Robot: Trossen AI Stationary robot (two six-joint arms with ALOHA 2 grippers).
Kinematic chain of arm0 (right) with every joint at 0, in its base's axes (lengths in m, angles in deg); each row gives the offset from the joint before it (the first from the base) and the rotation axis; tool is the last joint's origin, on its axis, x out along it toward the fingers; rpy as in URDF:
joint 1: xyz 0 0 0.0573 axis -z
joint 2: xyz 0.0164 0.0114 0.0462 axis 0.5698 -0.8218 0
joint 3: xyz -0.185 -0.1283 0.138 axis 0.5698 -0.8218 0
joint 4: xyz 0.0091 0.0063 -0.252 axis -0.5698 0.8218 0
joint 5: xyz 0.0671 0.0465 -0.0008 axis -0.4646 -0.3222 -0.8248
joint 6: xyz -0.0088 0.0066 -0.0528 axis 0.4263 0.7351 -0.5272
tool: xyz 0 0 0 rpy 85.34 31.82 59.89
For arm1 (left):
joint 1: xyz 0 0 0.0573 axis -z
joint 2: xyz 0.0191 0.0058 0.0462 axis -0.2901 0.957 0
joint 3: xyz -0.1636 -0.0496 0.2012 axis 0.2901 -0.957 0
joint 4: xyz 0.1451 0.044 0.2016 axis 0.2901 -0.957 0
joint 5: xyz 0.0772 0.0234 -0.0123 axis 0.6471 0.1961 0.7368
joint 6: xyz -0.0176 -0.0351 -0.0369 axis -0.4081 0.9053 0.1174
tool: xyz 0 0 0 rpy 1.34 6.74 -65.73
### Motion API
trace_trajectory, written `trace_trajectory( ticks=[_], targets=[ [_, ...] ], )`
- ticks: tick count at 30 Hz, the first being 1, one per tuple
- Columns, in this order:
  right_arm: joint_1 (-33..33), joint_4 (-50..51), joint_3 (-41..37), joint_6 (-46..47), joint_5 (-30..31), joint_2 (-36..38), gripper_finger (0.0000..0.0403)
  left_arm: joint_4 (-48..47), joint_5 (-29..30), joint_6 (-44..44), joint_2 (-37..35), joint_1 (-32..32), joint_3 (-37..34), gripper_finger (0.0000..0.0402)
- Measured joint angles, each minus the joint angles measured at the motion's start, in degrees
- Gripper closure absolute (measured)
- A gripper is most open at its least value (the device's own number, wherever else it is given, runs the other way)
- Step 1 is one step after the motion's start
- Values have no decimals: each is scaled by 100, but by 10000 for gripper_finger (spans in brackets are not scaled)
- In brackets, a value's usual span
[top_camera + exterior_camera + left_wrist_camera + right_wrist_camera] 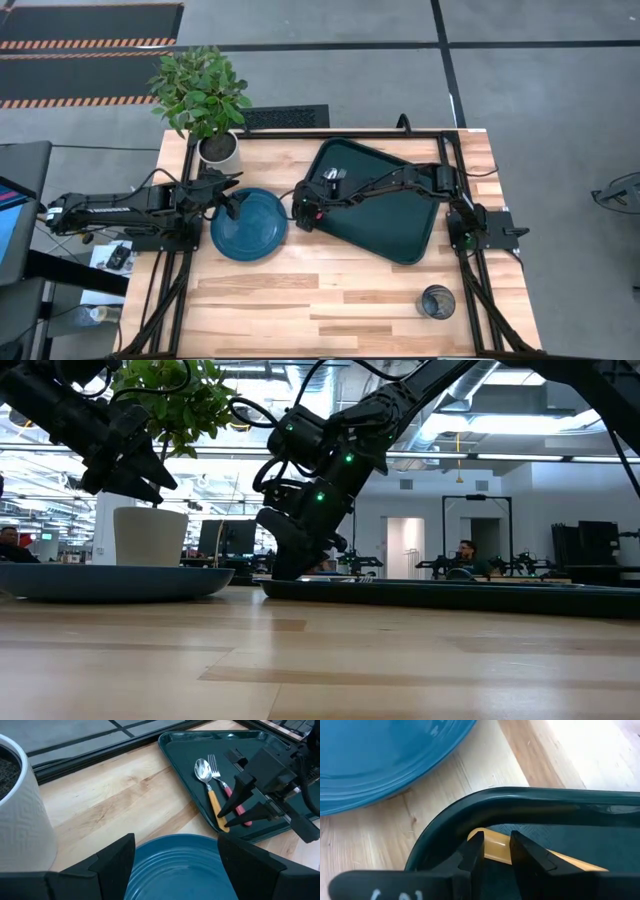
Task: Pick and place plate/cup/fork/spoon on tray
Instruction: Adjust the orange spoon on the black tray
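The teal-blue plate (250, 228) lies flat on the wooden table, left of the dark tray (400, 215). The orange-handled spoon (212, 795) and the red-handled fork (222, 780) lie side by side in the tray's left corner. My left gripper (232, 207) is open and hovers above the plate's far-left rim (175, 870), clear of it. My right gripper (305, 215) points down at the tray's left corner. Its fingers are a little apart over the end of the spoon's handle (495, 847). The dark see-through cup (437, 301) stands on the table near the front right. My right gripper comes slanting down from the table's right side onto the free end of the spoon's handle (222, 824), which lies on the tray floor just inside the rim (530, 805). The handle runs on behind one finger (527, 857). Whether the fingertips touch it I cannot tell.
A white plant pot (218, 150) with a leafy plant stands at the table's far left, just behind my left gripper. Bare wood lies between the plate and the cup along the near edge. People and equipment show in the room beyond the table.
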Motion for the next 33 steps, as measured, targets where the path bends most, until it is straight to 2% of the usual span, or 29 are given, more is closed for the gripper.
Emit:
trace_trajectory(
  ticks=[10,27,33],
  targets=[
    [-7,294,5,-47,5,11,285,-2,-15,0,1,0,0,132],
    [50,694,-15,-698,-39,214,285,-2,-10,2,0,0,0,132],
    [-55,885,232,-935,-31,212,285,-1,-4,2,2,2,0,132]
  ],
)
